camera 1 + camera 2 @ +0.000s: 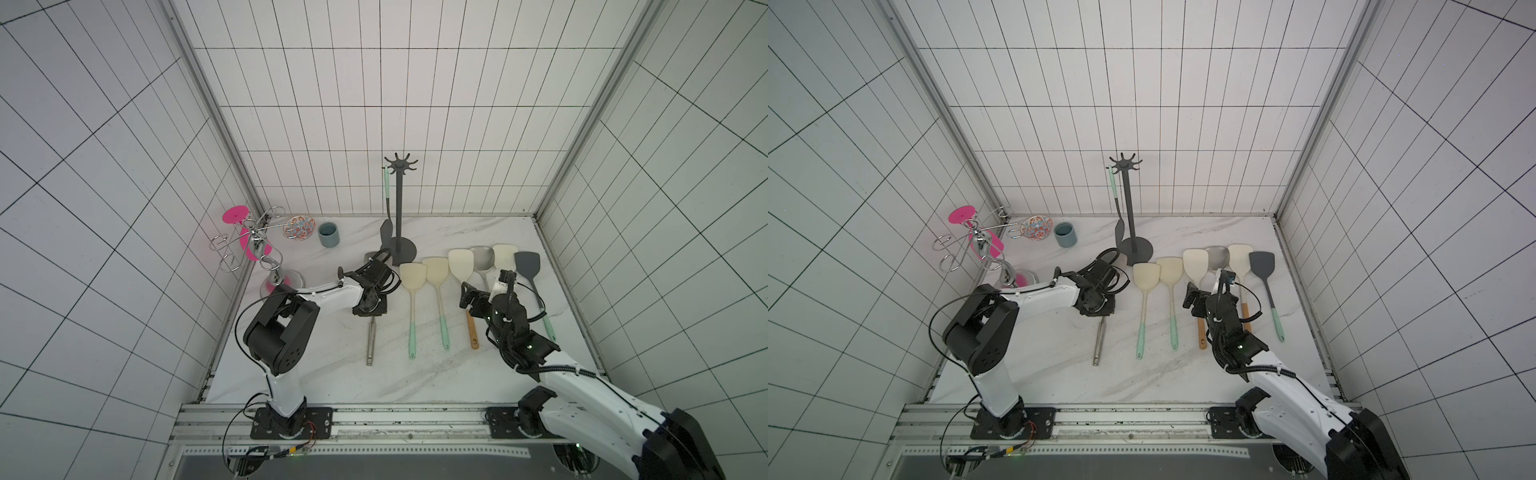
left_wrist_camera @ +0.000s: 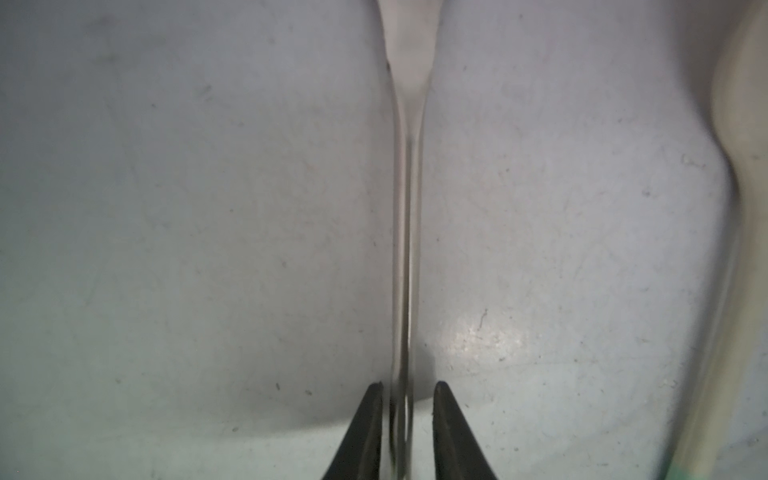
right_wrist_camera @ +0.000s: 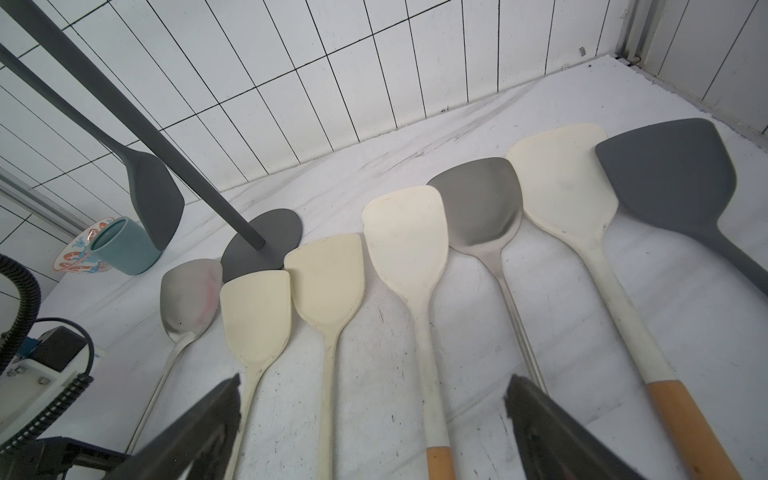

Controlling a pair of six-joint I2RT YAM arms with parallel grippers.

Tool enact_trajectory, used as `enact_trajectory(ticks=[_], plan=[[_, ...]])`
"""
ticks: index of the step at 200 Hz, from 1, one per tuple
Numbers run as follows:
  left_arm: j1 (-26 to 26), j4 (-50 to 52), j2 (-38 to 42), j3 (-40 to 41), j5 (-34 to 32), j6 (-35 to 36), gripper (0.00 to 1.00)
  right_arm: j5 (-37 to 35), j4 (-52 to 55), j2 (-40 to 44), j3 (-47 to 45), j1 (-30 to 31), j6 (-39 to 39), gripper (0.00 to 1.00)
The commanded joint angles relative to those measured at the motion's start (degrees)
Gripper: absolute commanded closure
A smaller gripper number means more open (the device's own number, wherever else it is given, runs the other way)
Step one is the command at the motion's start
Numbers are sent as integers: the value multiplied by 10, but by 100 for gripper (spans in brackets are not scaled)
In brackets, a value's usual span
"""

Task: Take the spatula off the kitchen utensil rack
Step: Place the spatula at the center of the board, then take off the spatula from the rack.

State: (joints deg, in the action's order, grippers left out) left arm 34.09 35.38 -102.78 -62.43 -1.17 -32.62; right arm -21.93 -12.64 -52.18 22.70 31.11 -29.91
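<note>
The kitchen utensil rack (image 1: 400,208) (image 1: 1128,208) (image 3: 166,153) stands at the back middle of the table. One spatula (image 1: 386,183) (image 1: 1112,183) (image 3: 156,199), dark grey blade and mint handle, hangs from a hook on its left side. My left gripper (image 1: 370,308) (image 2: 407,388) points down in front of the rack's base. Its fingers (image 2: 365,432) straddle the thin handle of a steel spatula (image 1: 370,340) (image 1: 1099,340) (image 2: 407,208) lying on the table, with a narrow gap on each side. My right gripper (image 1: 471,297) (image 1: 1194,297) (image 3: 372,386) hovers open over spatula handles on the right, holding nothing.
Several spatulas lie in a row right of the rack: cream ones (image 1: 412,278), a steel one (image 1: 482,257) and a dark grey one (image 1: 528,266). At back left stand a chrome wire-loop stand (image 1: 257,249), a patterned bowl (image 1: 298,227) and a blue-grey cup (image 1: 329,235). Tiled walls enclose the table.
</note>
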Motion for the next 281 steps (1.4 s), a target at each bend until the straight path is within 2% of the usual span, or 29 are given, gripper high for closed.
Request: enact_trajectory(ticks=[1, 40, 70, 103, 126, 173, 188, 222, 281], plan=[[2, -5, 49, 7, 12, -7, 66, 0, 0, 2, -13, -5, 3, 1], [1, 9, 157, 15, -6, 10, 38, 15, 2, 2, -11, -5, 21, 1], [-8, 11, 239, 19, -31, 42, 14, 68, 3, -2, -6, -4, 52, 1], [-27, -44, 332, 56, -44, 47, 3, 97, -2, -5, -4, -4, 62, 1], [-25, -149, 415, 133, -54, 40, 3, 109, 1, -4, -1, -4, 64, 1], [-28, -410, 610, 411, -101, 55, 2, 109, 5, 1, -3, -4, 65, 1], [-29, -440, 660, 467, -123, 59, 2, 113, 7, -4, 0, -5, 63, 1], [-30, -422, 727, 473, -117, 57, 2, 123, 0, -21, 4, -4, 57, 1], [-31, -429, 703, 464, -117, 64, 2, 107, -21, -42, 3, -4, 44, 1]])
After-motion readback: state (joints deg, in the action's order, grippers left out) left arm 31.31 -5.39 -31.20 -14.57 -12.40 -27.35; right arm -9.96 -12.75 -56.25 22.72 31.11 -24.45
